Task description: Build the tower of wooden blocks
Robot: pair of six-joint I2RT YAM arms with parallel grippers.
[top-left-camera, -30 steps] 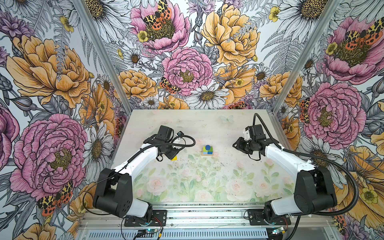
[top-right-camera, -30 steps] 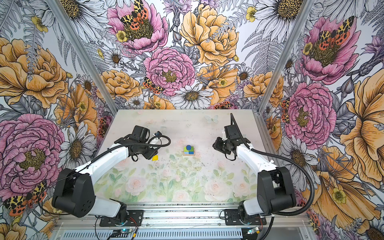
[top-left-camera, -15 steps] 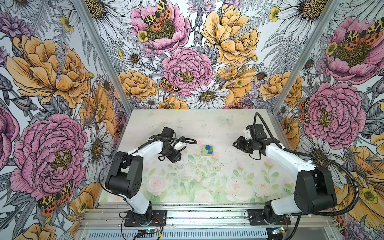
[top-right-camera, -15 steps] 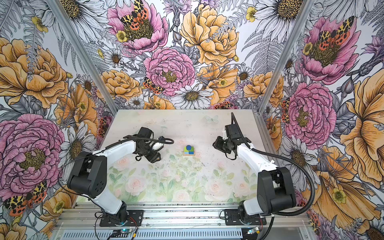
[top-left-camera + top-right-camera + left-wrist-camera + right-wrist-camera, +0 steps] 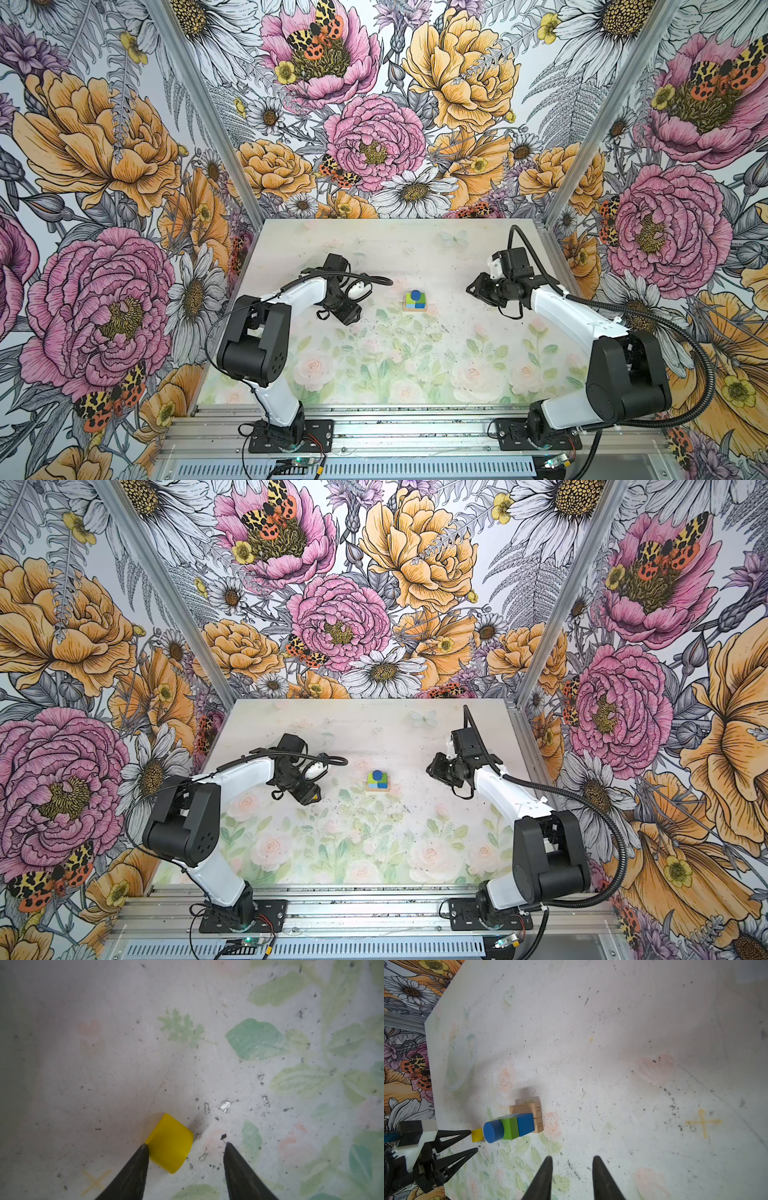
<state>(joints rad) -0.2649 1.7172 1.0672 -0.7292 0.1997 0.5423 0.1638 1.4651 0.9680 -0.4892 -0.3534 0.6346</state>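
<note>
The tabletop (image 5: 374, 249) is a pale sheet. Its near half is printed with faded pink roses (image 5: 311, 370) and green leaves (image 5: 255, 1040), and its far half is almost plain. Dark specks (image 5: 224, 1105) and scuffs lie scattered over it. A yellow cross (image 5: 703, 1122) is drawn on the tabletop in the right wrist view. The left wrist view shows one too (image 5: 96, 1181); whether it is the same mark cannot be told. Walls (image 5: 374, 124) rise on three sides of the tabletop, covered in big drawn flowers, pink and orange, with daisies and spotted moths (image 5: 338, 170). Aluminium posts (image 5: 199, 112) stand at its far corners. A metal rail (image 5: 415, 432) runs along its near edge, with a slotted grille (image 5: 374, 469) just beyond.
</note>
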